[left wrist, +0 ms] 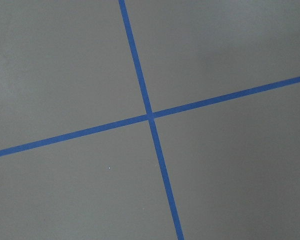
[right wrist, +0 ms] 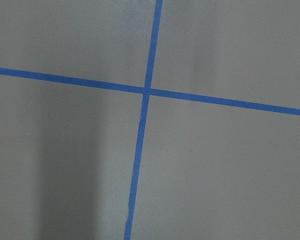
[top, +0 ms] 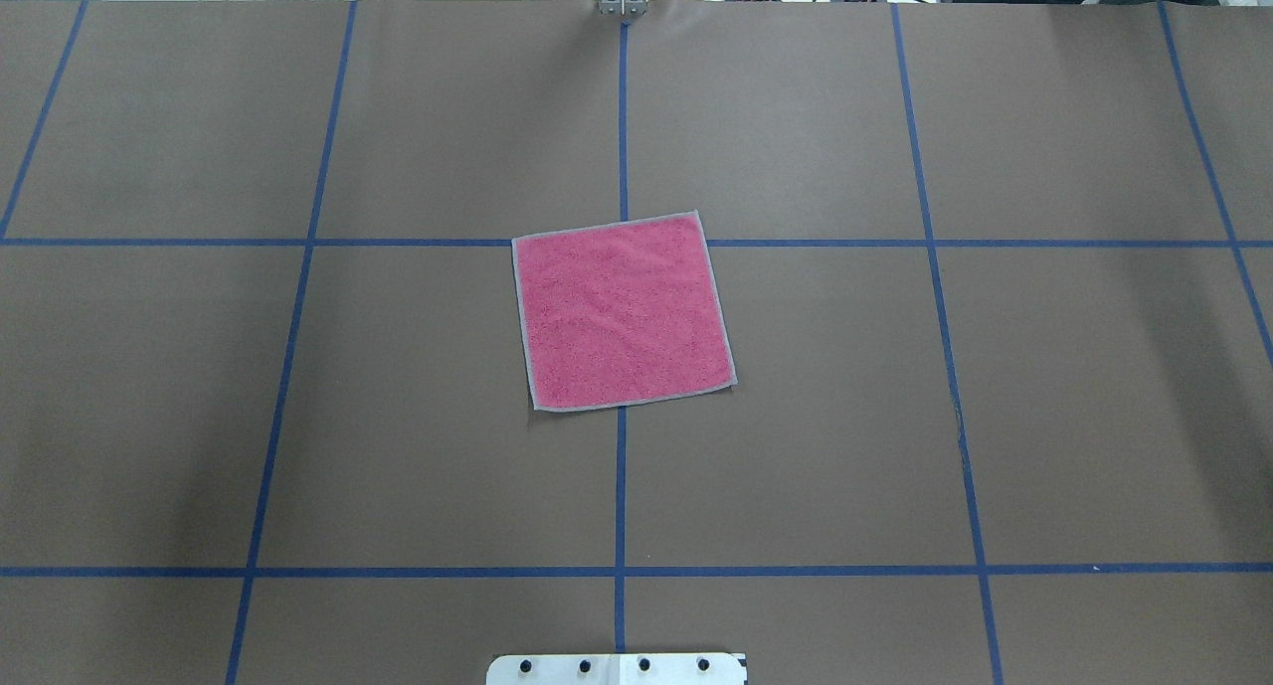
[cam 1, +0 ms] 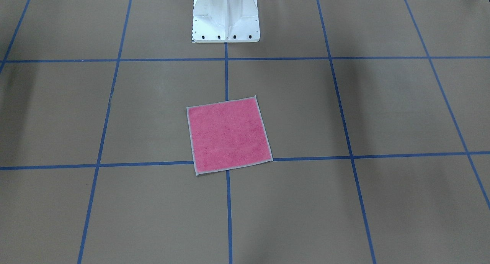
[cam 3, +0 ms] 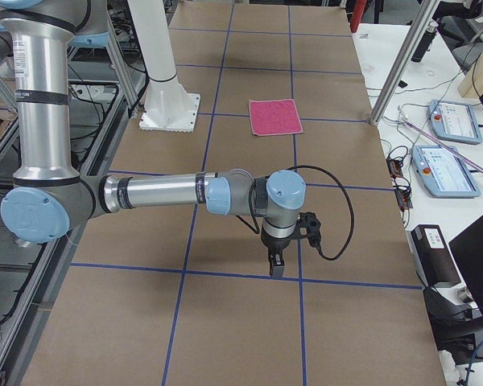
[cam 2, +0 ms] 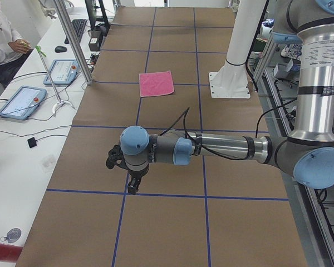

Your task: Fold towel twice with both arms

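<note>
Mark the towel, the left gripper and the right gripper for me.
towel [top: 624,310], overhead view, middle of pink face.
left gripper [cam 2: 132,188], left side view, fingertips.
right gripper [cam 3: 275,269], right side view, fingertips.

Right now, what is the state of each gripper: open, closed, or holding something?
Left gripper: cannot be told, only a side view shows it; far from the towel.
Right gripper: cannot be told either; far from the towel.

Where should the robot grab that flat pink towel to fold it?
Probably the two corners nearest the robot's base, the left corner and the right corner, pinched from straight above: the towel lies flat and unfolded, so only its edges offer anything to lift.
</note>
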Tool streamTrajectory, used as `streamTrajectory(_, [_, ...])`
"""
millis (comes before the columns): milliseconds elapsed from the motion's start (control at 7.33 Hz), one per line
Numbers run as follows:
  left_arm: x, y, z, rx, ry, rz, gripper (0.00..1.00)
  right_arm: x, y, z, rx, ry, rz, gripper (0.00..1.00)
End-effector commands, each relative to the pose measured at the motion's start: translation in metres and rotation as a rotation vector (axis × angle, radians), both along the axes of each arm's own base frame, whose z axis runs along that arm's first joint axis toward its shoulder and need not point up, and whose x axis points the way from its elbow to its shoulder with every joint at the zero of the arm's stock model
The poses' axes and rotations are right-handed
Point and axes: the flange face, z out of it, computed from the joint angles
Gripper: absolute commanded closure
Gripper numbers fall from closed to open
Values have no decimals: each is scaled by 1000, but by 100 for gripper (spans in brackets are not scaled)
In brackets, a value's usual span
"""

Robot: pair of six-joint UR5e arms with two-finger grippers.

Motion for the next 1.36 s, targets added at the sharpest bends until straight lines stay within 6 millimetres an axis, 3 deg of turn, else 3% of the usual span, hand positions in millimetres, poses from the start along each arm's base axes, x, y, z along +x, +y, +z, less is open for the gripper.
streamTrajectory(0, [0,-1,-4,9,-1,0,0,0,-1,0,1,0,-1,0])
streamTrajectory(682, [0,-1,-10,29,4,3,0,-1,-7,-12,25,-2,0,0])
streamTrajectory(955, [1,-16,-29,77,8,3,0,-1,-9,-14,28,1,3,0])
streamTrajectory(1091, [2,-18,-29,58,9,-5,0,-1,-17,-13,23,0,5,0])
streamTrajectory(1227, [1,-20,-34,24,18,-45,0,-1,-10,-16,33,-5,0,0])
